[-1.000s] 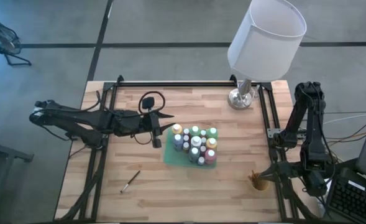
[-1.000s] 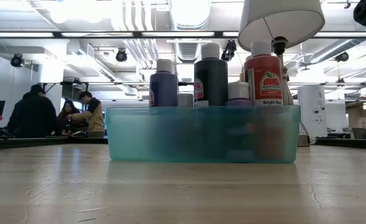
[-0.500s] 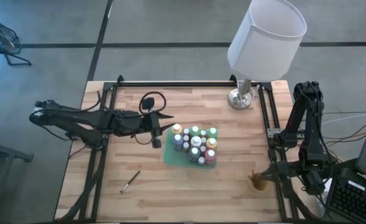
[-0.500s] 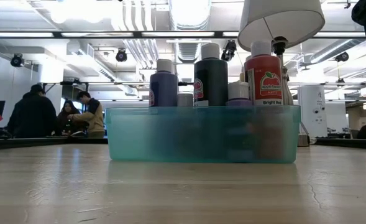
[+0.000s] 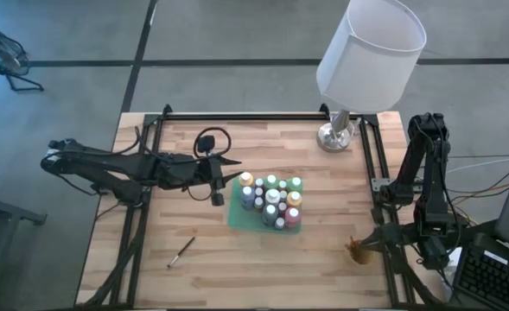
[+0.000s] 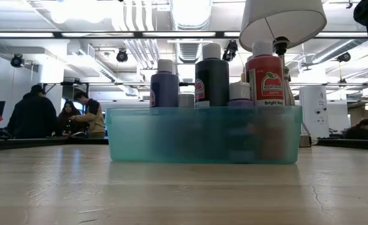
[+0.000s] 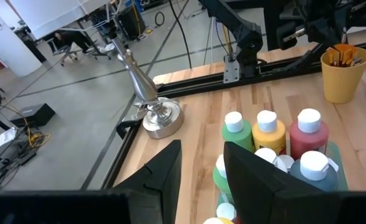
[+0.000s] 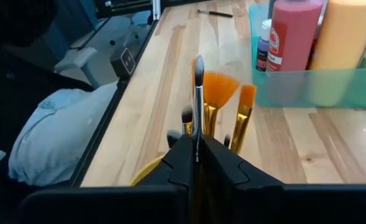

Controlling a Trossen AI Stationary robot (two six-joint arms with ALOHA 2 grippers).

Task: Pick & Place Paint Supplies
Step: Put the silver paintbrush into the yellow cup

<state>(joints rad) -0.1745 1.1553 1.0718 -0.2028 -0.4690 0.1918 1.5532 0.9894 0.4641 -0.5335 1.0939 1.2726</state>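
Right arm moved down a little, right end effector (image 8: pixel 196 163) pinching brush (image 8: pixel 198 93)

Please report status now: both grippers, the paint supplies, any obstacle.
Left gripper open above bottles in teal bin. Right gripper shut on brush over yellow cup. One brush loose on table. No obstacle seen.

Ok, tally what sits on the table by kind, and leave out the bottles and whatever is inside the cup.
Lamp: 1
Teal bin: 1
Yellow cup: 1
Loose brush: 1
Total: 4
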